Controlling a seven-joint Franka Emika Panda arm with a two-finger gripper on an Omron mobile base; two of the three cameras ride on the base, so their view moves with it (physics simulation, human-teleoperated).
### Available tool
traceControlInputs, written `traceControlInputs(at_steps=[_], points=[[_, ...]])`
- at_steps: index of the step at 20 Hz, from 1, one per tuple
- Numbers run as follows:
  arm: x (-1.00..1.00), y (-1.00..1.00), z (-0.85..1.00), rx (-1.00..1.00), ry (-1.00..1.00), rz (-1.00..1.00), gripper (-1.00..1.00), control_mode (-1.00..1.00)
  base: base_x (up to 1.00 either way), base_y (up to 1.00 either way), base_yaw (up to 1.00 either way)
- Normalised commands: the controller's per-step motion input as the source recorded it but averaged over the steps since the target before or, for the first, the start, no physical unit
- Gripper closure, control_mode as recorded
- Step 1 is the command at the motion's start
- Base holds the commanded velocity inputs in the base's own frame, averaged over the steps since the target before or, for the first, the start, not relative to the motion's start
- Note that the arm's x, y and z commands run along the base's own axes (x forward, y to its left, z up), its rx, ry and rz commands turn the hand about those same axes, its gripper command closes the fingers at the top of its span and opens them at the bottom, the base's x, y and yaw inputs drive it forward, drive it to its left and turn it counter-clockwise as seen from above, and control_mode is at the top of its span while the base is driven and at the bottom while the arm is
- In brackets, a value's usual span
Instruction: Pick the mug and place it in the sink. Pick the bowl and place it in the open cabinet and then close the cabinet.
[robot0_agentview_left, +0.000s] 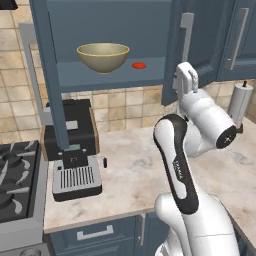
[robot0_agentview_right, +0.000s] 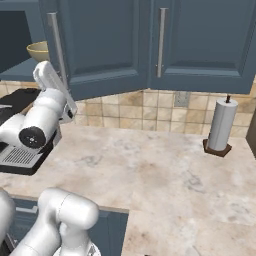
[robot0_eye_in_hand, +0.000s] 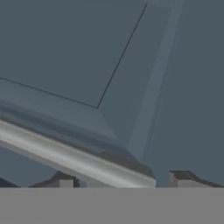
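Beige tiled wall (robot0_agentview_left: 125, 102), marbled counter (robot0_agentview_right: 165, 175), stove (robot0_agentview_left: 15, 185), coffee machine (robot0_agentview_left: 72, 145) and paper towel roll (robot0_agentview_right: 220, 125) were seen.

Readable text: one faint marking, not legible

A small line of pale lettering is seen on the dark band of the robot arm (robot0_agentview_left: 178, 170) in the left base view, but it is too blurred to be read. No other labels, brands, numbers or signs can be made out on anything else.

Bowl (robot0_agentview_right: 38, 50) half hidden behind cabinet door (robot0_agentview_right: 100, 45)
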Motion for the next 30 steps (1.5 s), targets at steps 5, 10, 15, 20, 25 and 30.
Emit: traceControlInputs(at_steps=[5,10,15,20,25,30], points=[[0.97,0.03,0.0,0.0,0.06,-0.23,-1.0,-1.0,0.0,0.0,0.0],[0.96,0.0,0.0,0.08,0.15,-0.21,-1.0,-1.0,0.0,0.0,0.0],[0.94,0.0,0.07,0.17,0.32,-0.18,-1.0,-1.0,0.0,0.0,0.0],[0.91,0.0,0.19,0.2,0.46,-0.17,-1.0,-1.0,0.0,0.0,0.0],[0.9,-0.04,0.13,0.26,0.52,-0.14,-1.0,-1.0,0.0,0.0,0.0],[0.56,-0.01,-0.1,0.32,0.39,-0.07,-1.0,-1.0,0.0,0.0,0.0]])
